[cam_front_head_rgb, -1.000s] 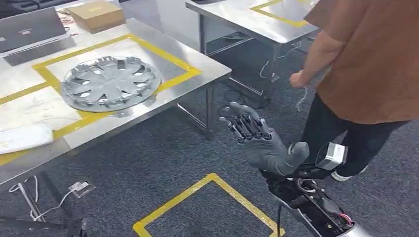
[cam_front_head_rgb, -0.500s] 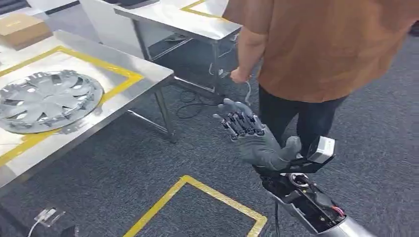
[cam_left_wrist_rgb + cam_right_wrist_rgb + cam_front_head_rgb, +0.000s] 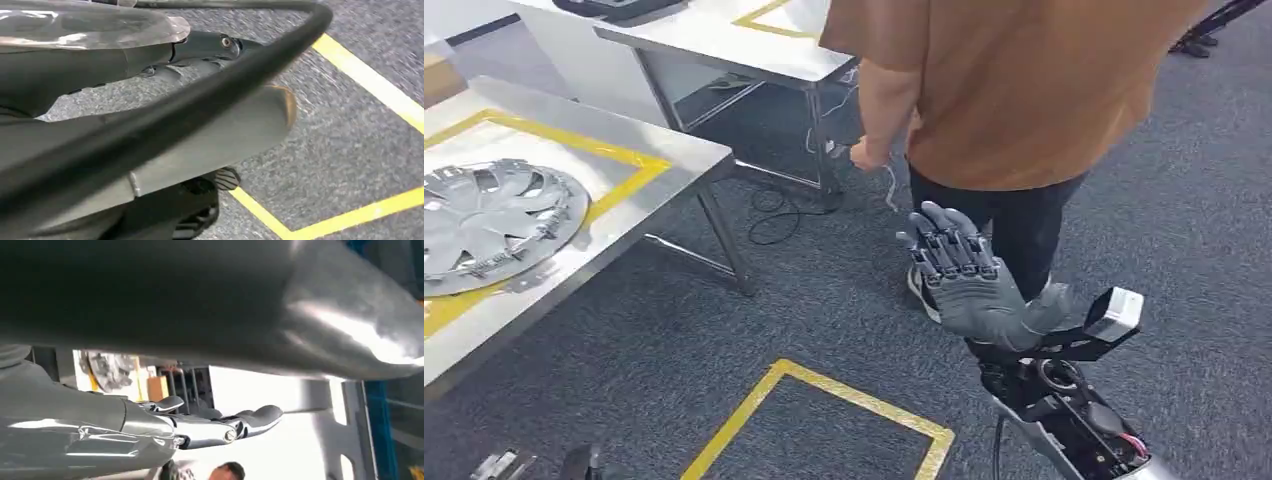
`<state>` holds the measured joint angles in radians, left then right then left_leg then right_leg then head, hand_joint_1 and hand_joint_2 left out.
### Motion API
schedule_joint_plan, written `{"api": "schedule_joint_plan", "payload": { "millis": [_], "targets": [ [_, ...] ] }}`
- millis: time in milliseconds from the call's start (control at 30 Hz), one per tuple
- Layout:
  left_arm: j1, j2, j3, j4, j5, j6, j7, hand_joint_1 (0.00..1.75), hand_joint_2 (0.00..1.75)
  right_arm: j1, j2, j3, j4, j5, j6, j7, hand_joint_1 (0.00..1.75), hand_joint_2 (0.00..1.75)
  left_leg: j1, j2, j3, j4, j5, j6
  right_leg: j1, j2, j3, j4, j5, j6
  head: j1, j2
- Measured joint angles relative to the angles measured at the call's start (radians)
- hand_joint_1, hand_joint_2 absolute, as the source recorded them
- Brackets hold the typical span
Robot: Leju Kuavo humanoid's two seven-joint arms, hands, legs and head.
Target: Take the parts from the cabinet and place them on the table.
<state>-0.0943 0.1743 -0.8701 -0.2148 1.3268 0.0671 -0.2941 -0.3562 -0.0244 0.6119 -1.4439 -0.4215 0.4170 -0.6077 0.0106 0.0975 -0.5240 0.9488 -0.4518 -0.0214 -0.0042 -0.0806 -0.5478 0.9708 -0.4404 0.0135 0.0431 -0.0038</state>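
One silver wheel cover (image 3: pixel 489 222), round with curved vanes, lies flat on a steel table (image 3: pixel 624 215) at the left of the head view. It sits inside a rectangle of yellow tape (image 3: pixel 619 175) stuck to the tabletop, with part of its rim resting over the tape line nearest the robot. The picture's left edge cuts off part of the cover.

To the right of the table, well apart from the cover, the robot's right hand (image 3: pixel 969 280) is raised above dark grey carpet (image 3: pixel 754 320). Its palm faces the head camera and its dark fingers (image 3: pixel 944 245) are stretched out and spread, with nothing in them. The grey thumb (image 3: pixel 1049 305) sticks out to the side. In the right wrist view the same hand (image 3: pixel 200 427) shows as outstretched fingers against a bright background, again holding nothing.

The left hand (image 3: pixel 200 55) appears in the left wrist view as grey, blurred shapes behind a black cable (image 3: pixel 210 95); whether its fingers are spread or curled cannot be told, though nothing seems to be in them. Beneath it lie carpet and yellow floor lines (image 3: pixel 370 80).

Just beyond the raised right hand stands a person (image 3: pixel 1014 90) in a brown shirt and dark trousers, one arm hanging down with the hand (image 3: pixel 867 153) near a thin cord. Behind the person is a second steel table (image 3: pixel 724 45), also marked with yellow tape. A yellow square outline (image 3: pixel 824 400) is taped on the carpet in front of the robot.
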Motion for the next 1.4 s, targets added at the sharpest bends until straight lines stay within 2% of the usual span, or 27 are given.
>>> {"api": "schedule_joint_plan", "payload": {
  "millis": [100, 133, 167, 200, 267, 300, 333, 400, 433, 467, 533, 600, 633, 667, 700, 767, 833, 900, 933, 967, 1000, 1033, 1133, 1200, 1300, 1333, 1400],
  "targets": [
    [-0.001, -0.001, 0.000, 0.000, 0.000, 0.000, 0.000, 0.00, 0.00, 0.006, 0.000, -0.005, 0.000, 0.000, 0.000, 0.000, 0.00, 0.00, 0.003, 0.039, 0.009, -0.005, 0.000, -0.015, 0.006, 0.039, -0.006, -0.004, 0.008, -0.019, -0.010, 0.000],
    [-0.003, -0.002, 0.000, 0.000, 0.000, 0.000, 0.000, 0.00, 0.00, 0.007, 0.000, -0.005, 0.000, 0.000, 0.000, 0.000, 0.00, 0.00, 0.010, 0.010, 0.009, 0.007, -0.017, -0.023, 0.000, 0.050, 0.000, -0.011, 0.013, -0.027, -0.012, 0.000],
    [-0.003, -0.002, 0.000, 0.000, 0.000, 0.000, 0.000, 0.00, 0.00, 0.004, 0.000, -0.007, 0.000, 0.000, 0.000, -0.003, 0.00, 0.00, 0.009, -0.042, -0.011, 0.052, -0.050, -0.022, 0.000, 0.061, -0.002, -0.012, 0.015, -0.034, -0.021, 0.000],
    [-0.003, -0.002, 0.000, 0.000, 0.000, 0.000, 0.000, 0.00, 0.00, 0.003, 0.000, -0.008, 0.000, -0.001, 0.000, -0.003, 0.00, 0.00, 0.010, -0.070, -0.051, 0.135, -0.094, -0.020, 0.001, 0.071, -0.005, -0.012, 0.017, -0.039, -0.028, 0.000],
    [0.000, -0.002, 0.000, 0.000, 0.000, 0.000, 0.000, 0.00, 0.00, 0.006, 0.000, -0.007, 0.000, 0.000, 0.000, -0.003, 0.00, 0.00, 0.006, -0.089, -0.135, 0.300, -0.157, -0.019, 0.005, 0.096, -0.008, -0.012, 0.019, -0.045, -0.045, 0.000],
    [0.002, -0.002, 0.000, 0.000, 0.000, 0.000, 0.000, 0.00, 0.00, 0.009, 0.000, -0.007, 0.001, 0.000, 0.000, -0.003, 0.00, 0.00, 0.006, -0.091, -0.162, 0.342, -0.159, -0.017, 0.007, 0.111, -0.008, -0.012, 0.020, -0.046, -0.050, 0.000],
    [0.002, -0.002, 0.000, 0.000, 0.000, 0.000, 0.000, 0.00, 0.00, 0.009, 0.000, -0.007, 0.002, 0.000, 0.000, -0.002, 0.00, 0.00, 0.005, -0.091, -0.161, 0.330, -0.137, -0.014, 0.009, 0.125, -0.008, -0.012, 0.020, -0.047, -0.052, 0.000],
    [0.001, -0.002, 0.000, 0.000, 0.000, 0.000, 0.000, 0.00, 0.00, 0.009, 0.000, -0.008, 0.002, 0.000, 0.000, -0.003, 0.00, 0.00, 0.005, -0.099, -0.100, 0.181, -0.042, -0.004, 0.010, 0.156, -0.006, -0.011, 0.022, -0.047, -0.058, 0.000],
    [0.001, -0.001, 0.000, 0.000, 0.000, 0.000, 0.000, 0.00, 0.00, 0.009, 0.000, -0.008, 0.002, 0.000, 0.000, -0.003, 0.00, 0.00, 0.005, -0.128, -0.055, 0.083, 0.005, 0.002, 0.010, 0.168, -0.005, -0.011, 0.022, -0.046, -0.063, 0.000],
    [0.001, 0.002, 0.000, 0.000, 0.000, 0.000, 0.000, 0.00, 0.00, 0.008, 0.000, -0.010, 0.002, 0.000, 0.000, -0.003, 0.00, 0.00, 0.006, -0.185, -0.031, 0.025, 0.013, 0.008, 0.010, 0.176, -0.010, -0.009, 0.022, -0.043, -0.065, 0.000],
    [0.000, 0.001, 0.000, 0.000, 0.000, -0.001, 0.000, 0.00, 0.00, 0.008, 0.000, -0.013, 0.002, 0.000, 0.000, -0.003, 0.00, 0.00, 0.005, -0.168, -0.027, 0.005, 0.013, 0.002, 0.008, 0.200, -0.020, -0.004, 0.026, -0.031, -0.063, 0.000],
    [-0.004, -0.001, 0.000, 0.000, 0.000, -0.002, 0.000, 0.00, 0.00, 0.010, 0.000, -0.016, 0.002, 0.001, -0.001, -0.005, 0.00, 0.00, 0.002, -0.148, -0.023, 0.002, 0.014, 0.009, 0.004, 0.222, -0.023, -0.008, 0.028, -0.018, -0.064, 0.000],
    [-0.005, -0.002, 0.000, 0.000, -0.001, -0.002, 0.000, 0.00, 0.00, 0.011, -0.001, -0.018, 0.002, 0.001, -0.001, -0.005, 0.00, 0.00, 0.012, -0.131, -0.018, -0.009, 0.019, 0.015, 0.006, 0.209, -0.034, 0.000, 0.021, -0.015, -0.063, 0.000],
    [-0.005, -0.002, 0.000, 0.000, 0.000, -0.002, 0.000, 0.00, 0.00, 0.010, -0.001, -0.020, 0.002, 0.001, -0.002, -0.007, 0.00, 0.00, 0.009, -0.121, -0.013, -0.011, 0.019, 0.016, 0.012, 0.150, -0.045, 0.033, -0.004, -0.009, -0.056, 0.000],
    [-0.004, -0.002, 0.000, 0.000, -0.001, -0.002, 0.000, 0.00, 0.00, 0.009, -0.002, -0.023, 0.002, 0.002, -0.005, -0.007, 0.00, 0.00, 0.007, -0.109, -0.012, -0.011, 0.017, 0.024, 0.009, 0.116, -0.077, 0.103, -0.044, -0.004, -0.043, 0.000],
    [-0.001, -0.001, 0.000, 0.000, 0.000, -0.002, 0.000, 0.00, 0.00, 0.014, -0.002, -0.028, 0.002, 0.001, -0.011, -0.008, 0.00, 0.00, 0.004, -0.083, -0.012, -0.011, 0.015, 0.027, 0.001, 0.095, -0.157, 0.274, -0.116, 0.005, -0.037, 0.000],
    [0.001, 0.000, 0.000, 0.000, 0.000, -0.001, 0.002, 0.00, 0.00, 0.023, -0.006, -0.035, 0.003, 0.000, -0.017, -0.008, 0.00, 0.00, 0.005, -0.059, -0.010, -0.011, 0.011, 0.025, -0.009, 0.090, -0.183, 0.330, -0.117, 0.013, -0.031, 0.000],
    [0.001, -0.001, 0.000, 0.000, 0.003, -0.001, 0.003, 0.00, 0.00, 0.026, -0.010, -0.043, 0.008, -0.002, -0.019, -0.008, 0.00, 0.00, 0.008, -0.037, -0.005, -0.010, 0.006, 0.018, -0.019, 0.081, -0.121, 0.209, -0.043, 0.021, -0.022, 0.000],
    [0.001, -0.002, 0.001, 0.000, 0.003, -0.001, 0.004, 0.00, 0.00, 0.027, -0.012, -0.047, 0.010, -0.003, -0.019, -0.008, 0.00, 0.00, 0.009, -0.026, 0.002, -0.009, 0.001, 0.013, -0.021, 0.059, -0.070, 0.114, 0.001, 0.024, -0.018, 0.000],
    [0.001, 0.000, 0.002, 0.000, 0.004, 0.000, 0.006, 0.00, 0.00, 0.028, -0.014, -0.053, 0.012, -0.006, -0.021, -0.008, 0.00, 0.00, 0.006, -0.019, 0.006, -0.009, -0.003, 0.007, -0.021, 0.004, -0.034, 0.043, 0.018, 0.024, -0.010, 0.000],
    [0.001, 0.000, 0.002, 0.000, 0.007, 0.002, 0.006, 0.00, 0.00, 0.029, -0.016, -0.061, 0.015, -0.010, -0.023, -0.007, 0.00, 0.00, -0.001, -0.012, 0.006, 0.000, -0.009, -0.003, -0.003, -0.006, -0.020, 0.010, 0.004, 0.020, 0.000, 0.000],
    [0.000, 0.001, 0.003, 0.000, 0.008, 0.002, 0.006, 0.00, 0.00, 0.033, -0.016, -0.068, 0.017, -0.015, -0.026, -0.008, 0.00, 0.00, -0.002, -0.002, 0.006, -0.003, -0.007, -0.007, -0.008, 0.000, -0.015, 0.013, 0.001, 0.000, -0.005, 0.000],
    [-0.001, -0.001, 0.009, 0.000, 0.020, 0.006, 0.008, 0.00, 0.00, 0.063, -0.029, -0.096, 0.031, -0.029, -0.052, -0.002, 0.00, 0.00, 0.004, 0.034, 0.013, -0.002, -0.016, -0.025, 0.000, 0.040, -0.015, 0.004, 0.006, -0.020, -0.019, 0.000],
    [-0.001, -0.002, 0.015, 0.000, 0.021, 0.008, 0.008, 0.00, 0.00, 0.069, -0.032, -0.115, 0.040, -0.035, -0.053, 0.003, 0.00, 0.00, 0.010, -0.052, -0.019, 0.080, -0.072, -0.025, -0.004, 0.062, -0.014, 0.001, 0.011, -0.036, -0.027, 0.000],
    [0.002, -0.002, 0.016, 0.000, 0.023, 0.009, 0.009, 0.00, 0.00, 0.088, -0.037, -0.131, 0.064, -0.031, -0.054, 0.005, 0.00, 0.00, 0.005, -0.089, -0.154, 0.325, -0.157, -0.021, 0.001, 0.102, -0.015, 0.001, 0.011, -0.043, -0.056, 0.000],
    [0.004, -0.002, 0.017, 0.000, 0.025, 0.011, 0.009, 0.00, 0.00, 0.098, -0.040, -0.140, 0.077, -0.030, -0.065, 0.008, 0.00, 0.00, 0.005, -0.091, -0.170, 0.339, -0.147, -0.018, 0.003, 0.116, -0.014, 0.001, 0.012, -0.043, -0.060, 0.000],
    [0.005, -0.002, 0.019, 0.000, 0.032, 0.012, 0.010, 0.00, 0.00, 0.113, -0.049, -0.154, 0.099, -0.029, -0.102, 0.028, 0.00, 0.00, 0.004, -0.095, -0.136, 0.234, -0.067, -0.007, 0.006, 0.145, -0.012, 0.001, 0.012, -0.043, -0.065, 0.000]
  ]
}}
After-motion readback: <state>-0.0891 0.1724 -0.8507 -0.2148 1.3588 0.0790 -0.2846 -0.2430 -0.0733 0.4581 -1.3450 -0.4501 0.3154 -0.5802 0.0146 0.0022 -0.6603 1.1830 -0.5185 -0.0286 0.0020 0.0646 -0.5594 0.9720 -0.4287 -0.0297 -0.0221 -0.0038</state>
